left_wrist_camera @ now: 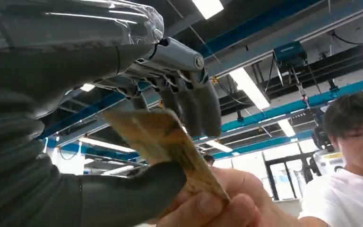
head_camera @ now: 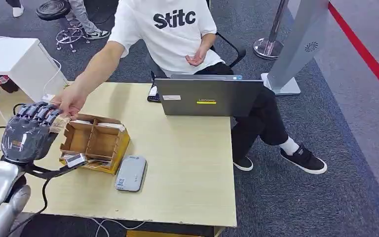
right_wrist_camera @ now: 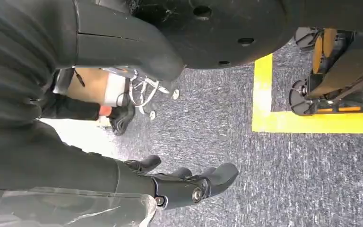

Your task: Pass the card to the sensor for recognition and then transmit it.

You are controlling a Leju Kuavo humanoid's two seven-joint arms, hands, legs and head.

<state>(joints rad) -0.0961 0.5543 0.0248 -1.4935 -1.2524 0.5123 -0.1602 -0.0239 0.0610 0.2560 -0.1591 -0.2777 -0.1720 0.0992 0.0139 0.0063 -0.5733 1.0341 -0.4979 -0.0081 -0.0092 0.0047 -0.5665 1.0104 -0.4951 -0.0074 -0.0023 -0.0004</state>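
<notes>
Spanning grey carpet (head_camera: 325,207), wooden table (head_camera: 187,163).

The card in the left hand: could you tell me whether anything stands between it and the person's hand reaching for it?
Nothing visible does. The left hand holds the card between thumb and fingers, and the person's hand already pinches its far end. In the head view their hand meets the robot's beside the cardboard box.
</notes>
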